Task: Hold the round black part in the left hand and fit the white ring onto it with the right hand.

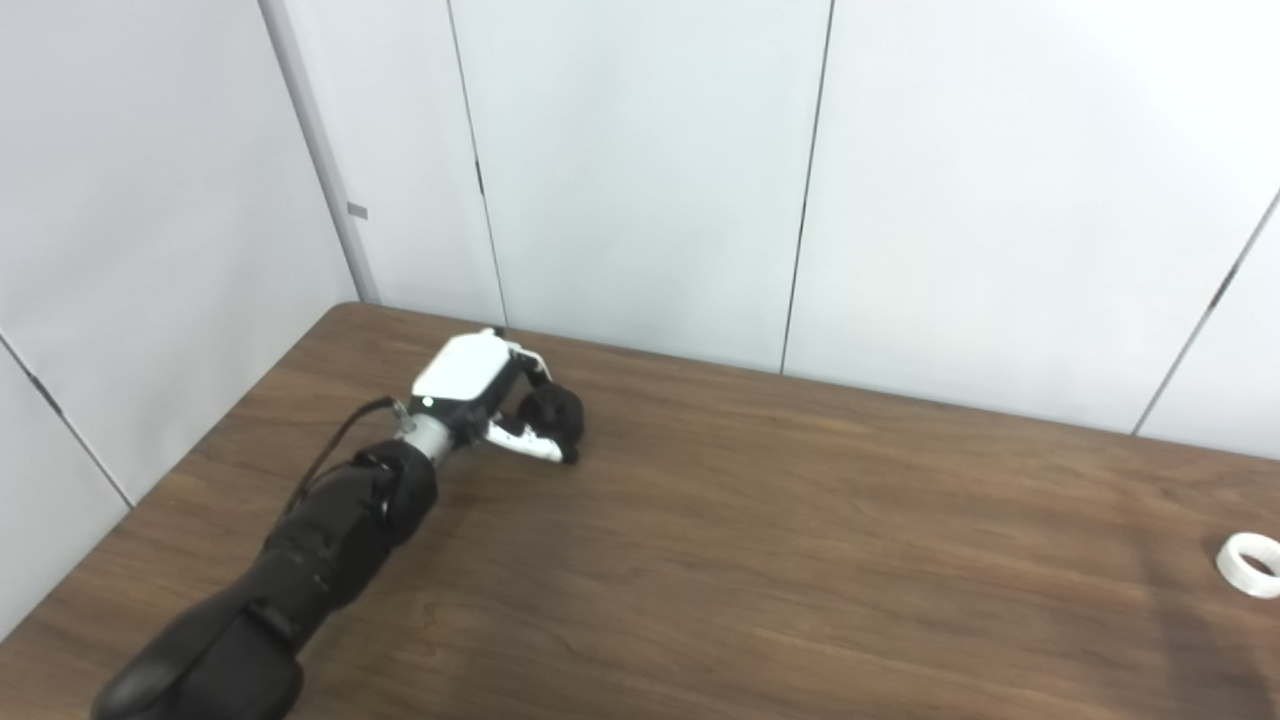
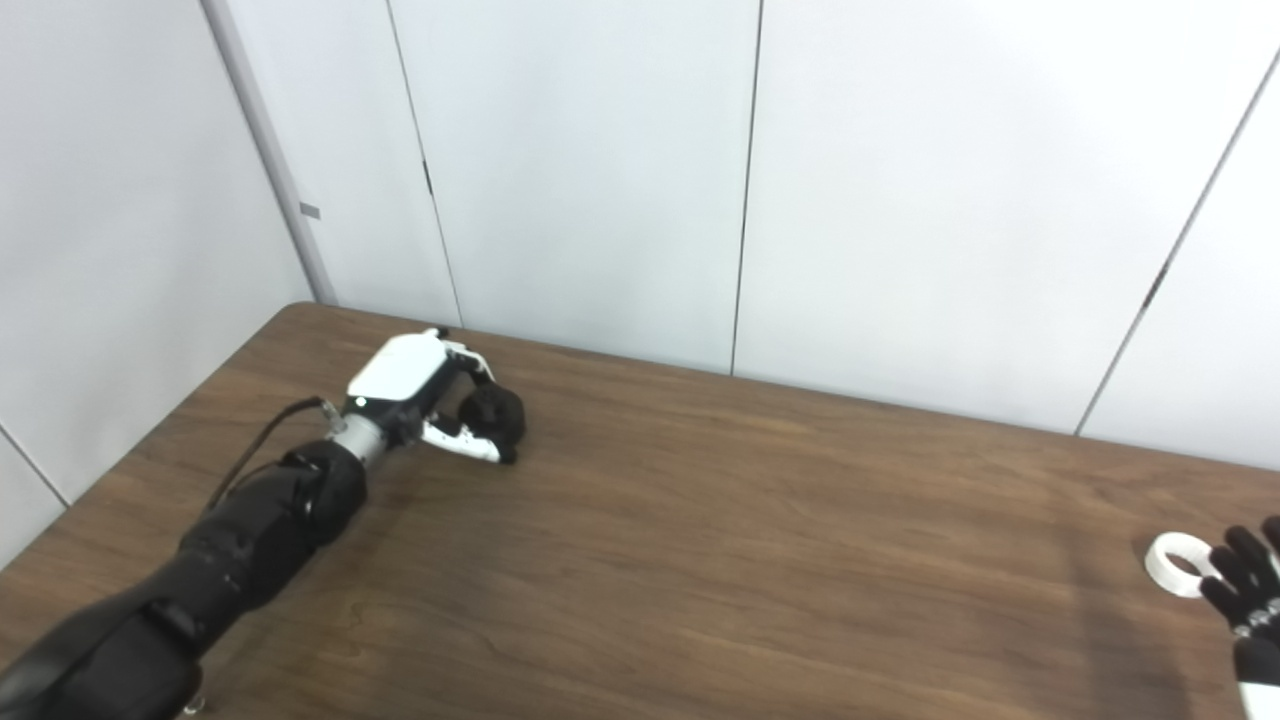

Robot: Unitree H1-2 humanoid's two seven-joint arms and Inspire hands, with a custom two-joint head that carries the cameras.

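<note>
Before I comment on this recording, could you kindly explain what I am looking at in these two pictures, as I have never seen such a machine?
Both pictures come from two cameras side by side on a humanoid robot's head, looking down at a brown wooden table before white wall panels. The black arm entering from the left ends in the left hand, white-backed with dark fingers, curled around the round black part at the table's far left. The white ring lies flat on the table at the far right. The right hand shows only in the right eye view, at the edge, fingertips beside the ring; whether it touches it is unclear.

No readable text, labels or numbers anywhere.
</note>
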